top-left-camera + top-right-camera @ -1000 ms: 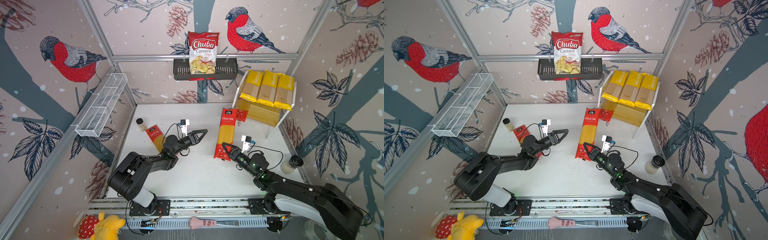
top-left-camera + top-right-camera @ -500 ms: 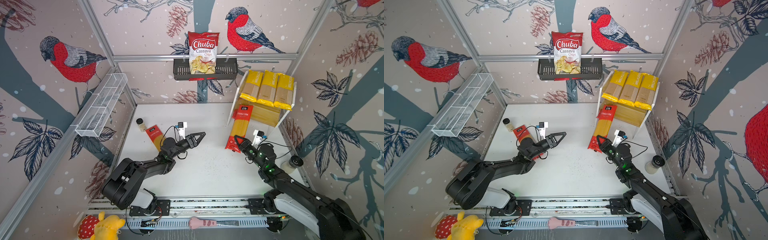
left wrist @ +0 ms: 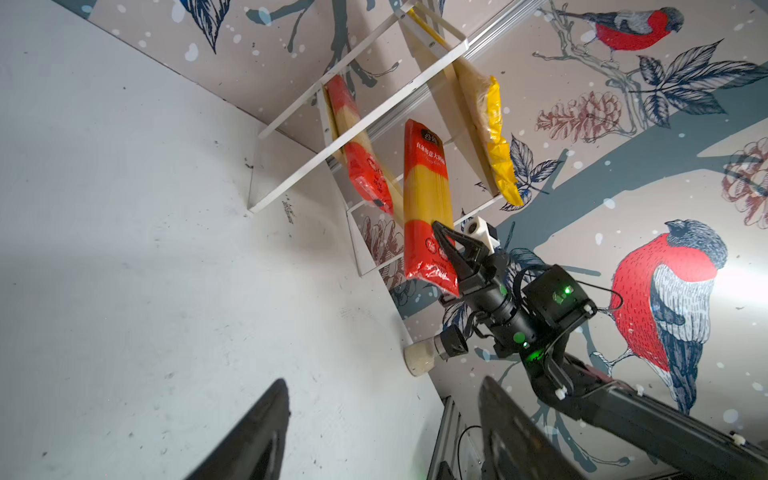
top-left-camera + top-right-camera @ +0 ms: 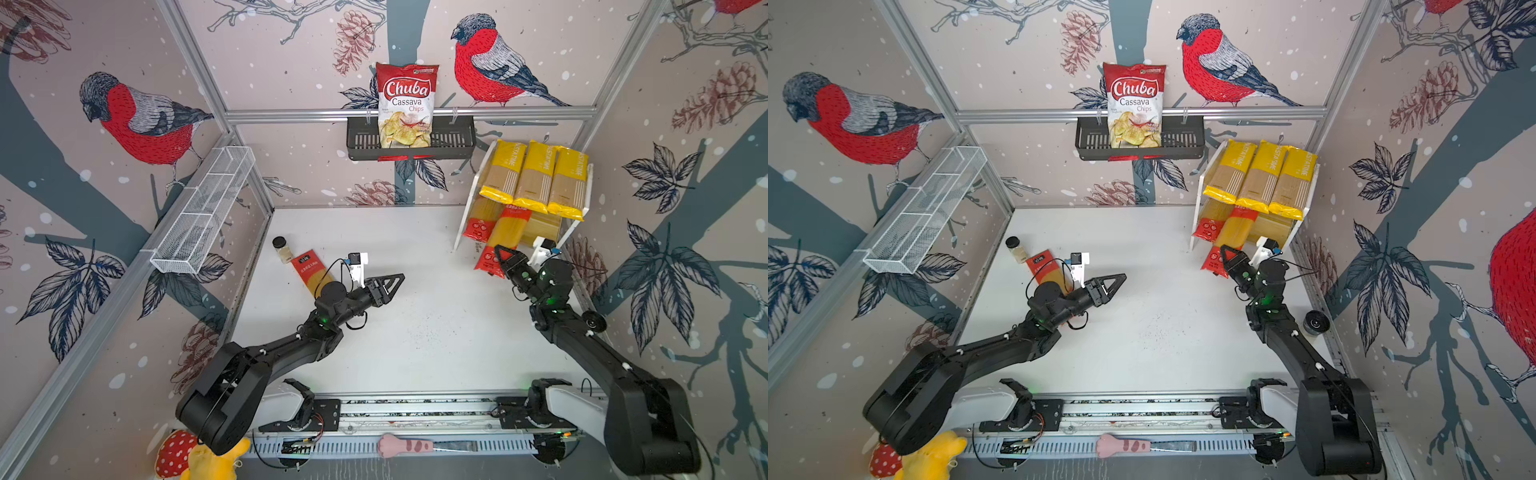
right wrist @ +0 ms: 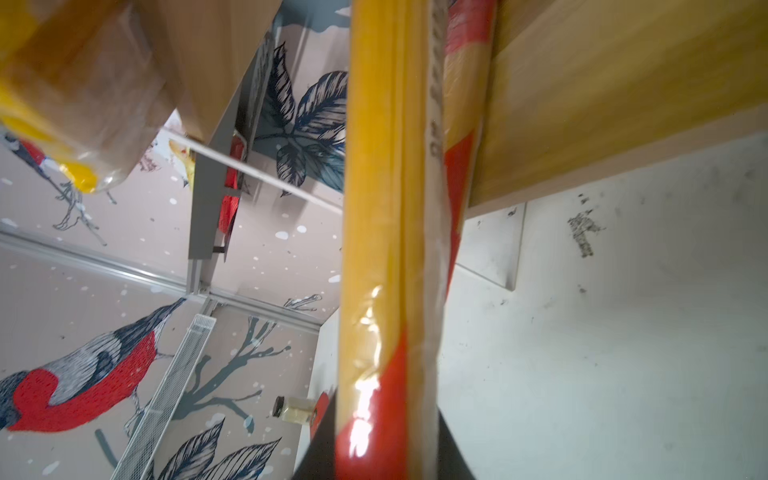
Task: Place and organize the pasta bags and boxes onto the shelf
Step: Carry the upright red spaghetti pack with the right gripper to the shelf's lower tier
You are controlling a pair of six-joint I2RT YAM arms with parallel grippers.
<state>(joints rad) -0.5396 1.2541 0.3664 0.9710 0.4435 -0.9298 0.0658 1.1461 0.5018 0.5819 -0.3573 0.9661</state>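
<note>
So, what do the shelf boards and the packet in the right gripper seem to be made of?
The shelf boards look like light matte wood, perhaps bamboo: faint grain shows. The red-ended packet in the right gripper looks like thin glossy plastic film: glare and wrinkles.

walls [image 4: 291, 62]: pale pinkish grey, printed with red-breasted grey birds, navy leaves, rusty pinecones and white flecks
table [image 4: 415, 340]: white, with dark scuffs
shelf [image 4: 460, 232]: see-through sides with white edges, pale bamboo boards
top-tier packets [image 4: 536, 178]: bright yellow ends, tan middles
held packet [image 4: 506, 230]: red ends, golden middle
lower-tier packet [image 4: 478, 227]: red end, golden body
table packet [image 4: 309, 272]: red end with a black label, golden body
chips bag [image 4: 406, 99]: red top, white below, pale crisps pictured
slotted basket [image 4: 455, 141]: black
mesh basket [image 4: 199, 216]: white
left gripper [image 4: 397, 280]: black
right gripper [image 4: 500, 253]: black
jar [image 4: 281, 249]: black cap, beige fill
</note>
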